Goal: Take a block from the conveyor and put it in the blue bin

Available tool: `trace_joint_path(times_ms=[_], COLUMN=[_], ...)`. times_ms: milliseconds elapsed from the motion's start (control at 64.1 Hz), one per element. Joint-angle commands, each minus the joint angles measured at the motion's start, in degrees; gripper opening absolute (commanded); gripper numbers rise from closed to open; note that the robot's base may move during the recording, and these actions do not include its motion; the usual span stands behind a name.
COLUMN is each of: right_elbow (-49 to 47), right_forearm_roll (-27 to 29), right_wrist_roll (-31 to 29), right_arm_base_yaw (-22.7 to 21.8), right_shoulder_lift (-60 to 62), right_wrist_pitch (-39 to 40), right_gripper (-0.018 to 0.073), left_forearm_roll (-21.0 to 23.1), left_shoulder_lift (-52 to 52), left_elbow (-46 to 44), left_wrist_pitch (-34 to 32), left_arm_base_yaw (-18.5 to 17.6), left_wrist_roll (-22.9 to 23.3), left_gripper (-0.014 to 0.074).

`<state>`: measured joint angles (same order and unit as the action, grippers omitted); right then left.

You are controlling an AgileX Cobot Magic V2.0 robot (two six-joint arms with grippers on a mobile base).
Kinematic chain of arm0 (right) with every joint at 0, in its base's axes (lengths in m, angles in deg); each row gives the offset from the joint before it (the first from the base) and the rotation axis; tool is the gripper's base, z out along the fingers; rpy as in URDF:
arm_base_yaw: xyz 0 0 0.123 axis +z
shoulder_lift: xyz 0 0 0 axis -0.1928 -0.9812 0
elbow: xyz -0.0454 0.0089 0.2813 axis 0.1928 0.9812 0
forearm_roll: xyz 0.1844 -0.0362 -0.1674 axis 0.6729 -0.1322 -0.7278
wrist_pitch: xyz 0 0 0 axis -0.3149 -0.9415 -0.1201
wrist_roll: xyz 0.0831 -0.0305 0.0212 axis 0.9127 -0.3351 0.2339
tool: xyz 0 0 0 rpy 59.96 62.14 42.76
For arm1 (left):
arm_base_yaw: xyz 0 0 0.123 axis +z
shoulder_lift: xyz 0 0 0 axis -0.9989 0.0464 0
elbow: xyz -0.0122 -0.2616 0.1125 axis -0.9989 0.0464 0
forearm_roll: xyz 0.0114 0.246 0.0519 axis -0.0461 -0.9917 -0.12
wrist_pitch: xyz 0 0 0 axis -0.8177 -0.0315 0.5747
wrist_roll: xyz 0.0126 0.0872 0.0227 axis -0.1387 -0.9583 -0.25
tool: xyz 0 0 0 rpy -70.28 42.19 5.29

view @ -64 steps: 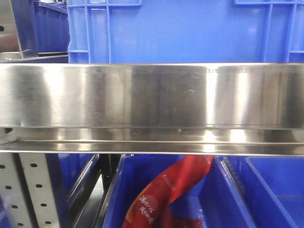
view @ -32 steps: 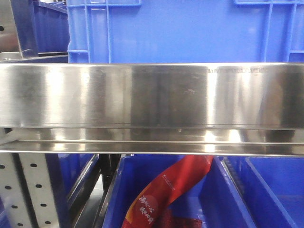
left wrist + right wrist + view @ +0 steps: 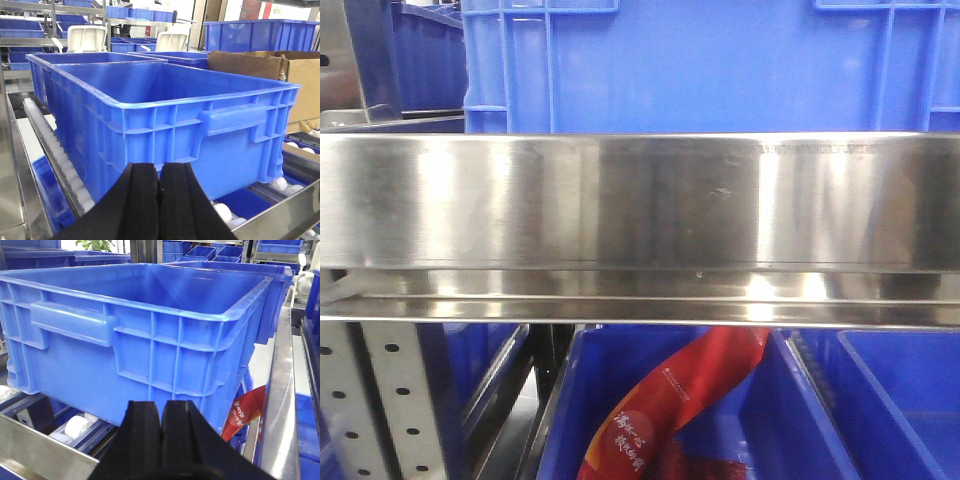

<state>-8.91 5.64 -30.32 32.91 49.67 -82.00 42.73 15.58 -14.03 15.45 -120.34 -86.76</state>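
A large blue bin (image 3: 165,105) stands on white rollers in front of my left gripper (image 3: 159,172), whose black jaws are pressed together with nothing between them. The same kind of blue bin (image 3: 135,325) fills the right wrist view, just beyond my right gripper (image 3: 161,410), also shut and empty. In the front view the blue bin (image 3: 700,65) rises behind a shiny steel rail (image 3: 640,200). No block shows in any view. The dark grey conveyor belt is out of view.
A red snack packet (image 3: 670,400) lies in a lower blue bin (image 3: 810,410) under the rail and also shows in the right wrist view (image 3: 245,410). A cardboard box (image 3: 280,70) stands right of the bin. More blue bins (image 3: 20,27) sit on racks behind.
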Motion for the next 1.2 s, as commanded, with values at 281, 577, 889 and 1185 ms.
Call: trace_joint_path(times_ms=[281, 577, 889, 1185], right_elbow=[0.24, 0.24, 0.24, 0.24], right_forearm_roll=[-0.3, -0.3, -0.3, -0.3], right_wrist_roll=[-0.39, -0.39, -0.39, -0.39], right_arm_base_yaw=[0.13, 0.13, 0.13, 0.13], right_shoulder_lift=[0.44, 0.44, 0.44, 0.44], right_wrist_pitch=[1.59, 1.72, 1.82, 1.82], right_gripper=[-0.0162, -0.0162, -0.0162, -0.0162], left_forearm_roll=[-2.44, -2.44, -2.44, -2.44], left_shoulder_lift=[-19.82, -31.05, -31.05, -31.05], left_elbow=[14.96, 29.44, 31.4, 31.4], left_wrist_pitch=[-1.12, -2.92, -5.61, -5.68], left_arm_base_yaw=[18.64, 32.33, 33.35, 33.35], left_wrist_roll=[-0.19, -0.19, -0.19, -0.19], left_gripper=[-0.0111, -0.0111, -0.0111, -0.0111])
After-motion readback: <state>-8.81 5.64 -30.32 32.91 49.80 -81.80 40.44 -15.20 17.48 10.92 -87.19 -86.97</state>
